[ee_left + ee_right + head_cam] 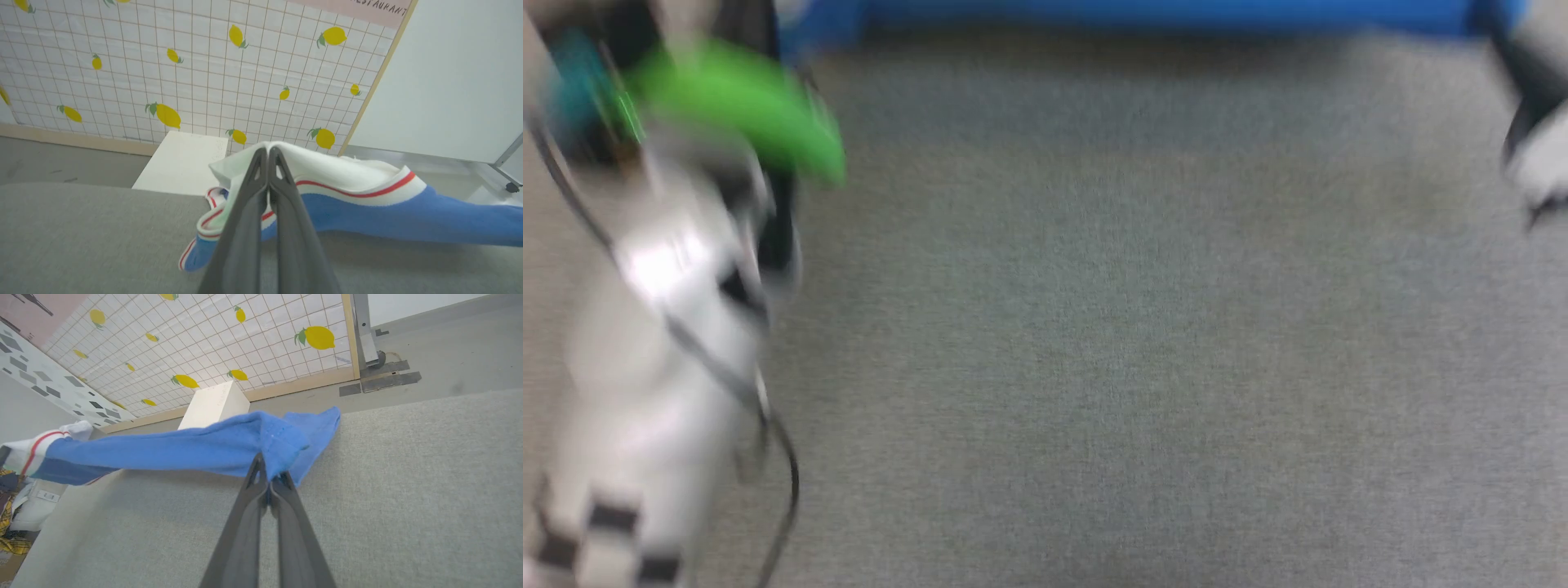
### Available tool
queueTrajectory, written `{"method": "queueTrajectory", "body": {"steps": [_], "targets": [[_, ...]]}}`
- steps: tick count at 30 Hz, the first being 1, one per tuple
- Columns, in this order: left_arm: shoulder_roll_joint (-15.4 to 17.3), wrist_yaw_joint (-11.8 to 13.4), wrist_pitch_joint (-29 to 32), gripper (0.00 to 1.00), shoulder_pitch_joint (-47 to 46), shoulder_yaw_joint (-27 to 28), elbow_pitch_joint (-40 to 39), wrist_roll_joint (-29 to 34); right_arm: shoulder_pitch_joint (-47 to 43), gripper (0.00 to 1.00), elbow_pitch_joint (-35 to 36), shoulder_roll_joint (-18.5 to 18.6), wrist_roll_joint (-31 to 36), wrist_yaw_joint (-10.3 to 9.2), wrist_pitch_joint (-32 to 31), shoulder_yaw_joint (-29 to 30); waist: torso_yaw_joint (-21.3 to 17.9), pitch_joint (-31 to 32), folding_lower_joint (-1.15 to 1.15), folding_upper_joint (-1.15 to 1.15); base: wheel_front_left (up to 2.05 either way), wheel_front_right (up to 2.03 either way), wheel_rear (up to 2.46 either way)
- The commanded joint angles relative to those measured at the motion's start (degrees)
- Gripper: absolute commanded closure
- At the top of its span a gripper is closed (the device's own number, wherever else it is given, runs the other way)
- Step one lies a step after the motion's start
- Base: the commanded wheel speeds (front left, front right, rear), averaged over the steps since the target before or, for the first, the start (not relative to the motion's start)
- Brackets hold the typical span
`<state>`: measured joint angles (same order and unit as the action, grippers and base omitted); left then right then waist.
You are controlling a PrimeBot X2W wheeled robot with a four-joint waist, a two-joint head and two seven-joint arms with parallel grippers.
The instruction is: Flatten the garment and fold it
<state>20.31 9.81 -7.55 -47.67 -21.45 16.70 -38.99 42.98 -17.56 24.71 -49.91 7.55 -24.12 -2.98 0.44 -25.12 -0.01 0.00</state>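
Left wrist view: left gripper (267,152) has its fingers pressed together on the white, red-striped band of the garment (388,214). Right gripper (267,477) pinches a blue corner. The garment hangs stretched between both, just above the grey surface (408,477).

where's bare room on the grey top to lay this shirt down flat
The grey surface is bare across its middle, between the left arm and the right arm, and beneath the garment held taut by the left gripper and right gripper. Crowded: a heap of clothes beyond its edge.
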Motion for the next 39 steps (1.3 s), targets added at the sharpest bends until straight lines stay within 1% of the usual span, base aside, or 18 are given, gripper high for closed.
{"method": "queueTrajectory", "body": {"steps": [1,4,7,11,13,14,17,20,24,26,29,31,35,39], "targets": [[0.67,1.27,0.58,1.00,5.71,0.47,-2.31,-1.61,-4.19,1.00,1.36,0.39,-0.85,-0.06,0.99,-0.32,1.76,7.73,0.01,0.00,0.00,0.00,0.00],[1.52,3.35,2.54,1.00,17.41,0.44,-7.45,-4.10,-13.05,1.00,3.57,0.88,-1.17,-0.06,2.72,-0.80,2.19,11.49,0.01,0.00,0.00,0.00,0.00],[2.74,5.88,4.54,1.00,28.77,0.16,-12.19,-6.04,-21.95,1.00,5.52,1.69,0.19,-0.06,3.92,-2.18,2.45,15.12,0.01,0.00,0.00,0.00,0.00],[4.25,8.07,8.78,1.00,40.51,-0.91,-16.27,-9.10,-32.13,1.00,6.95,2.09,1.45,-0.06,3.69,-3.41,3.08,18.55,0.01,0.00,0.00,0.00,0.00],[4.57,8.75,11.66,1.00,45.30,-1.23,-18.25,-11.75,-36.90,1.00,7.86,3.07,2.80,-0.06,2.41,-4.02,3.66,19.90,0.01,0.00,0.00,0.00,0.00],[5.27,9.16,13.72,1.00,47.64,-1.70,-19.06,-12.83,-39.54,1.00,8.64,3.59,3.62,-0.06,1.79,-4.24,3.98,20.75,0.01,0.00,0.00,0.00,0.00],[6.54,10.75,17.76,1.00,53.23,-1.88,-21.95,-15.83,-45.62,1.00,10.79,3.47,4.11,-0.06,-1.22,-3.31,3.97,21.77,0.01,0.00,0.00,0.00,0.00],[8.14,13.42,21.12,1.00,58.69,-2.11,-24.10,-17.68,-50.97,1.00,13.13,3.70,4.82,-0.06,-5.76,-2.36,3.59,22.67,0.01,0.00,0.00,0.00,0.00],[8.13,16.28,21.75,1.00,64.42,-0.78,-26.95,-20.00,-55.78,1.00,15.23,3.10,5.29,-0.06,-11.38,-0.17,2.82,22.91,0.01,0.00,0.00,0.00,0.00],[7.80,16.76,20.58,1.00,66.14,0.14,-28.85,-20.41,-57.08,1.00,16.71,2.28,5.56,-0.06,-13.28,1.16,2.52,22.75,0.01,0.00,0.00,0.00,0.00],[7.71,16.88,17.44,1.00,66.06,1.72,-30.89,-19.14,-56.25,1.00,19.20,0.43,6.56,-0.06,-12.45,4.01,2.09,22.15,0.01,0.00,0.00,0.00,0.00],[7.52,16.16,15.70,1.00,64.32,2.11,-31.74,-18.00,-54.62,1.00,20.77,-0.79,7.70,-0.06,-11.73,5.41,1.87,21.45,0.01,0.00,0.00,0.00,0.00],[6.22,15.20,12.17,1.00,57.55,2.48,-31.60,-14.91,-50.78,1.00,22.44,-2.24,9.38,-0.06,-11.37,6.62,1.87,19.55,0.01,0.00,0.00,0.00,0.00],[4.89,13.71,10.89,1.00,49.82,0.86,-28.45,-12.11,-46.81,1.00,22.23,-2.54,11.49,-0.06,-12.45,6.20,1.73,17.23,0.01,0.00,0.00,0.00,0.00]]}}
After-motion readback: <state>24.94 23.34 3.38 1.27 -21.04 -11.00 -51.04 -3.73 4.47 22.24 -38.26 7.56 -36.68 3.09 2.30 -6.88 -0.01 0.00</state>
